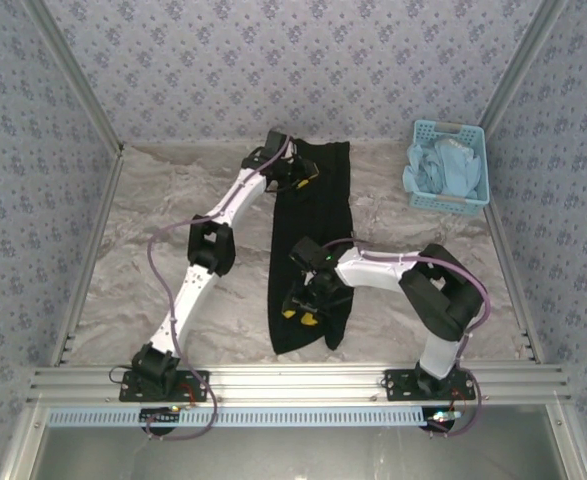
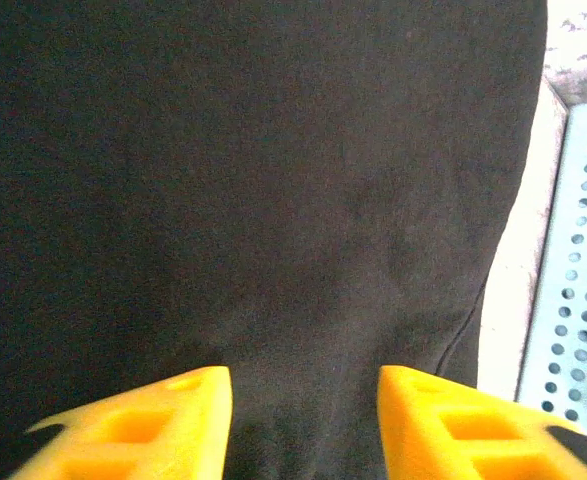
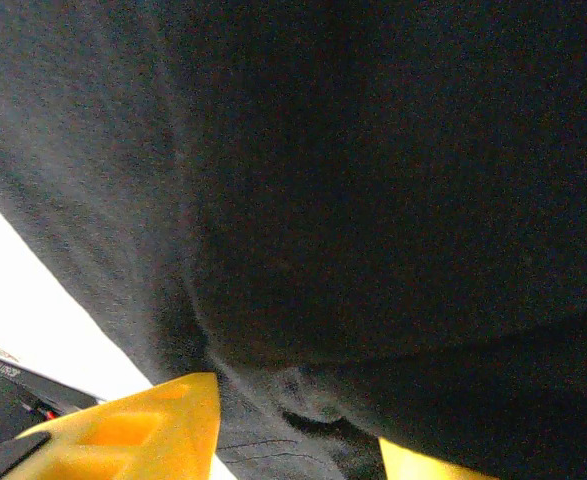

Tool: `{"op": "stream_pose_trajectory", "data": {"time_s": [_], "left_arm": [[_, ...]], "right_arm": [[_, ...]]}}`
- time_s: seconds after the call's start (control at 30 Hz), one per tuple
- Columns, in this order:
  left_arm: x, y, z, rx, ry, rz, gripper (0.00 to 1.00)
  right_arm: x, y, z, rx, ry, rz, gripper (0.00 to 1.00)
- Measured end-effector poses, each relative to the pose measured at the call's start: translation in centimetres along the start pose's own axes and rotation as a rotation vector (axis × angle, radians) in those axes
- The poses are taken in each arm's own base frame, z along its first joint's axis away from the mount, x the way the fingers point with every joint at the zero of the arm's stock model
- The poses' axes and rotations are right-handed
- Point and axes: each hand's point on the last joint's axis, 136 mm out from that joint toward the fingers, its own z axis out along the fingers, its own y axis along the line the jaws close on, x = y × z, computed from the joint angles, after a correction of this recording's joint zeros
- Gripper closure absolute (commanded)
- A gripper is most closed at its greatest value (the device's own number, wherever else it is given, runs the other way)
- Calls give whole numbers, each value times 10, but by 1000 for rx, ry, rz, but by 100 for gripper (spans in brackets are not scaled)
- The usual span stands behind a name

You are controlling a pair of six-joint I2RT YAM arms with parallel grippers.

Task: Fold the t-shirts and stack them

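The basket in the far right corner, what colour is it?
The basket is light blue plastic, with small round holes in its wall. It shows best in the top external view.

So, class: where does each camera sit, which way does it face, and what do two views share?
Top external: above and behind the arm bases, looking down on table; left arm, right arm, black t-shirt, blue basket.
Left wrist: on left arm, looking past left gripper onto t-shirt; basket at right.
Right wrist: on right arm, close over t-shirt; right gripper at bottom.
Shared: top and left wrist both show the basket.
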Motion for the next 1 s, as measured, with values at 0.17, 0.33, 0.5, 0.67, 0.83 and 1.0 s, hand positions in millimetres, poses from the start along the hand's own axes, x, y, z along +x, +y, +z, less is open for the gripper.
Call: {"op": "stream_pose_trajectory", "data": {"time_s": [0.17,0.33,0.5,0.67,0.83,1.0], "left_arm": [[-17,11,-31,-100,-36,18,39],[-10,-12,-110,-226,-37,56,40],[69,-37,-199,-216,32,81,44],[244,47,-261,-307,355,-48,43],[383,123,-284,-438,665,-158,41],[422,138,-285,-452,727,-216,41]], "right_arm": [[-7,-20,-37,81,-116,-39,38],[-7,-31,-110,39,-270,-73,37],[-6,-74,-141,-5,-339,9,40],[5,-129,-126,10,-260,167,41],[20,-138,-104,26,-129,165,41],[31,-147,-89,25,-54,182,41]]}}
